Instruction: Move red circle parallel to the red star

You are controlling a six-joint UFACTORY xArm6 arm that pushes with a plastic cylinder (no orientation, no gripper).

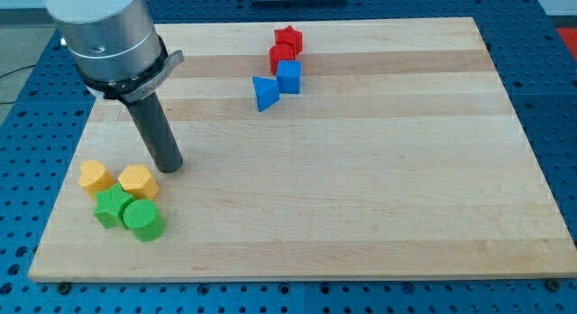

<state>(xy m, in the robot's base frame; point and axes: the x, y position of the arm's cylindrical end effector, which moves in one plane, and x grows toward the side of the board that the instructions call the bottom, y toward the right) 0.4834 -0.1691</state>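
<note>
The red star [288,37] sits near the view's top, middle. The red circle [280,55] touches it just below and left. A blue cube [288,77] sits right below the red circle, with a blue triangle [264,93] at its lower left. My tip [170,167] rests on the board at the view's left, far from the red blocks, just above and right of the yellow blocks.
At the lower left is a cluster: a yellow heart [95,176], a yellow hexagon [138,181], a green star [114,206] and a green circle [143,219]. The wooden board [361,188] has blue perforated table around its edges.
</note>
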